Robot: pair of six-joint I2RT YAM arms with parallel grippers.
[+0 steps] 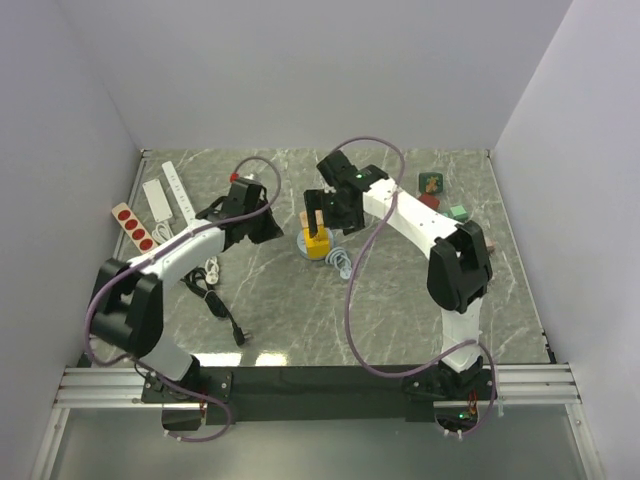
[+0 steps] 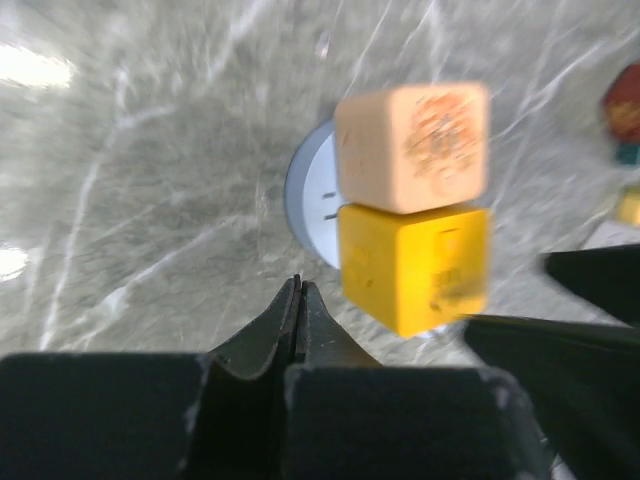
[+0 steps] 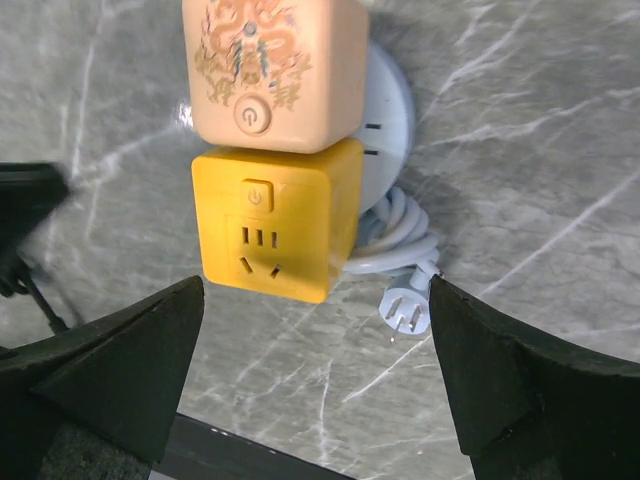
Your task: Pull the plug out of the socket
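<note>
Closest to the overhead lens, the metal rail [image 1: 320, 378] holds both arm bases at the near edge of the tabletop [image 1: 400, 300]. Far left lie a red-dotted strip [image 1: 132, 226] and two white power strips [image 1: 157, 200], with a black cable [image 1: 222, 312] trailing nearer the rail. The left end effector [image 2: 299, 295] comes next, its fingers pressed together on nothing, pointing at the stack from just beside it.

At mid-tabletop stands the yellow socket cube [image 3: 275, 220], and the peach plug block [image 3: 272, 70] is seated flush against it, with no gap showing. Both rest on a round pale base [image 3: 388, 120]. A white cable [image 3: 395, 245] loops out from that base and ends in a loose pronged plug [image 3: 408, 312].

The right end effector [image 3: 316, 285] is spread wide, one finger on either side of the yellow socket cube and touching neither block. Small green and red items [image 1: 431, 183] lie far right.
</note>
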